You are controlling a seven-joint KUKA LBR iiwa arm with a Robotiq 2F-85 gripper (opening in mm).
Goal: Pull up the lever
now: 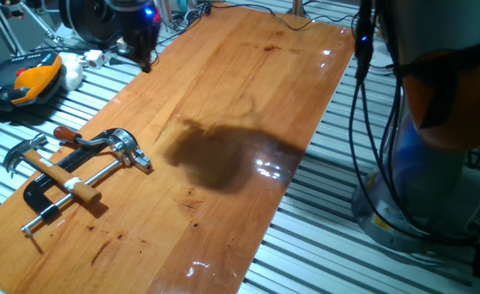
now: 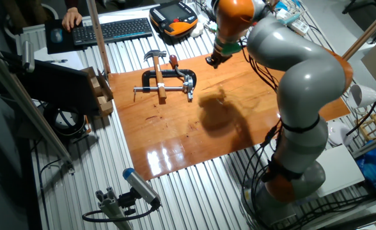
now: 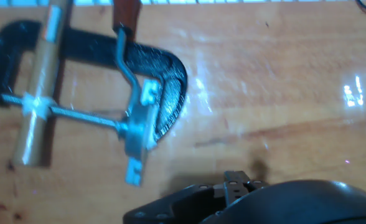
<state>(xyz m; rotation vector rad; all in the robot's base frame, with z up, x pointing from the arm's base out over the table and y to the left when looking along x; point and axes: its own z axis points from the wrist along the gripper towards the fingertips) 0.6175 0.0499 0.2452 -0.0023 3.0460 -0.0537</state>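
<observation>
The lever (image 1: 93, 140) is a slim curved silver arm with a reddish-brown tip. It lies low along the black bar clamp (image 1: 40, 192), joined to the chrome head (image 1: 127, 149). In the hand view the lever (image 3: 126, 62) runs from its red tip at the top edge down to the chrome head (image 3: 140, 124). It also shows in the other fixed view (image 2: 178, 69). My gripper (image 1: 146, 59) hangs above the table's far edge, near the clamp and empty. Its fingers come to a single point and look shut. The gripper also shows in the other fixed view (image 2: 211, 62) and at the bottom of the hand view (image 3: 236, 182).
A hammer (image 1: 28, 155) with a wooden shaft lies across the clamp, its steel head at the left. The clamp's silver rod with a thin metal pin at its end points to the front. An orange-and-black pendant (image 1: 28, 82) lies off the board. Cables hang by the robot base (image 1: 420, 204).
</observation>
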